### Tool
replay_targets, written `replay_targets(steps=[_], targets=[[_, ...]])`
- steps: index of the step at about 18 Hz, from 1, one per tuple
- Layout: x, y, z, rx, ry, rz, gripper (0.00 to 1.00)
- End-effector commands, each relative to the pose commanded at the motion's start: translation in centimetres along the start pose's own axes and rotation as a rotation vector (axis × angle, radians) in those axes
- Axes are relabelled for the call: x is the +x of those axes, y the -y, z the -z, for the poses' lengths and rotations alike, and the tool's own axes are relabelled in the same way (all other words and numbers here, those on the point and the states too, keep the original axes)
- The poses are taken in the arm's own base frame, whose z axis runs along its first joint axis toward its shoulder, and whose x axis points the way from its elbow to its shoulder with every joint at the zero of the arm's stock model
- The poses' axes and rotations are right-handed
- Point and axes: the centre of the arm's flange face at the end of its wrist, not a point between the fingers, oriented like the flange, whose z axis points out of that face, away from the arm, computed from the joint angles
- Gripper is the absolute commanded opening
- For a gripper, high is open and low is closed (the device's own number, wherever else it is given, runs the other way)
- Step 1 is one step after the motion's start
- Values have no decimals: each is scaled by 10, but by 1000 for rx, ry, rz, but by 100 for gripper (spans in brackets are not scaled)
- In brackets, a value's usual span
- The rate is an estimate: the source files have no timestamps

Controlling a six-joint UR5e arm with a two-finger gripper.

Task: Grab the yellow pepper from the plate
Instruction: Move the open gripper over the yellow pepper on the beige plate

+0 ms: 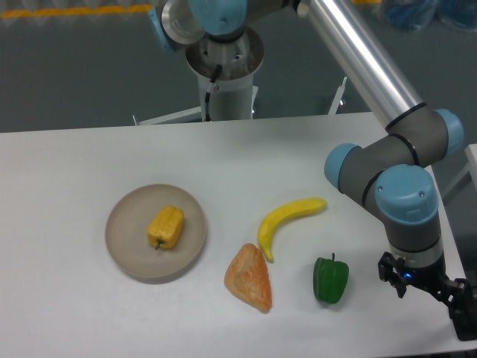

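On the left part of the white table [74,156] a round beige-grey plate [127,242] is seen, flat and dull, with a low rim. The yellow pepper [165,227] is laid on the plate, a little right of its middle, on its side. It is small and blocky, with long ridges and a bright smooth skin, and a tiny dark stem is pointed toward the front edge of the table. Nothing is set on top of it or pressed against it. To the right of the plate, a long curved yellow banana [287,221] is laid on the table, well apart from the plate. Just below the banana, a pale orange piece of bread [250,277] with a rough, bumpy crust is found, shaped like a wedge. Further right a shiny green pepper [330,279] is laid on its side with its stem toward the back. The gripper [440,291] is held high at the far right, beside the green pepper and far from the plate. Only part of the dark gripper is shown at the picture's edge, but it is spread open. The arm [402,171] is made of grey metal tubes with blue caps.
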Motion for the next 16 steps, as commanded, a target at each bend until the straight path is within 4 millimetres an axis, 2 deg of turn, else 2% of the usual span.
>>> replay_targets(steps=[9, 11, 12, 14, 16], targets=[[1, 1, 8, 3, 4, 27, 100], [2, -2, 18, 0, 9, 37, 100], [10, -1, 20, -4, -2, 48, 100], [31, -9, 58, 0, -24, 87, 100], [64, -23, 91, 9, -90, 167, 100]])
